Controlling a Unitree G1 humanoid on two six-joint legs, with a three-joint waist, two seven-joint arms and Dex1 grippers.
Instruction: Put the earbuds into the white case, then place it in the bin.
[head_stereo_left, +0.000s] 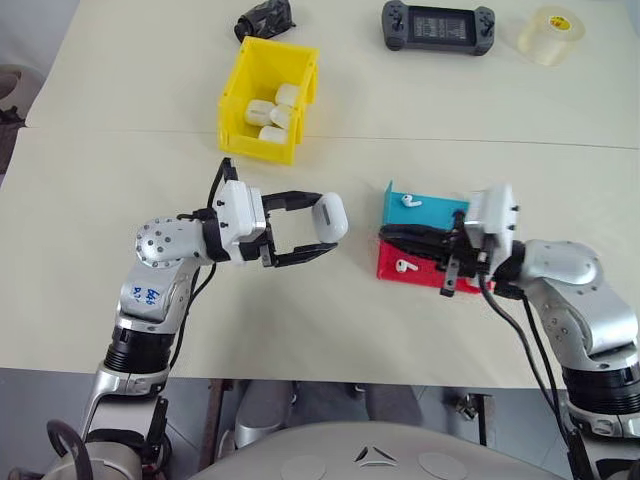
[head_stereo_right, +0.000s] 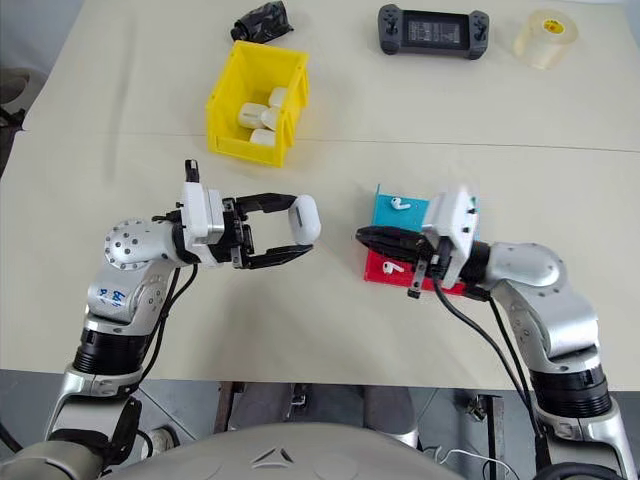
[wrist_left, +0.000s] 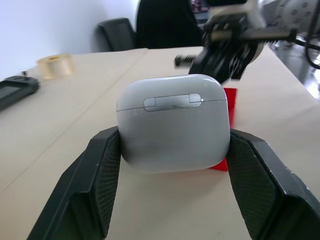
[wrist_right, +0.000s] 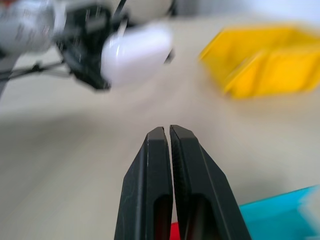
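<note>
The left gripper (head_stereo_left: 322, 232) had the white case (head_stereo_left: 331, 217) pinched between its two black fingers (wrist_left: 95, 185), one finger on each side, lid closed, held up off the table (head_stereo_left: 120, 180) and out toward the middle. From the wrist camera you could see the hinge plate of the case facing back at the gripper.

The right gripper (wrist_right: 169, 136) was closed tight with nothing in it, fingers pressed together, sitting right over the two little trays. One earbud (head_stereo_left: 409, 200) lay in the blue tray (head_stereo_left: 400, 212) and the other earbud (head_stereo_left: 404, 267) was in the red tray (head_stereo_left: 392, 268) just in front of it, both just beside the right gripper's fingertips and well apart from the case.

The yellow bin (head_stereo_left: 240, 95) stood farther back on the table, behind the left gripper, already holding a few white cases. A black handheld console (head_stereo_left: 438, 26), a tape roll (head_stereo_left: 551, 35) and a crumpled black thing (head_stereo_left: 264, 18) sat along the far edge
</note>
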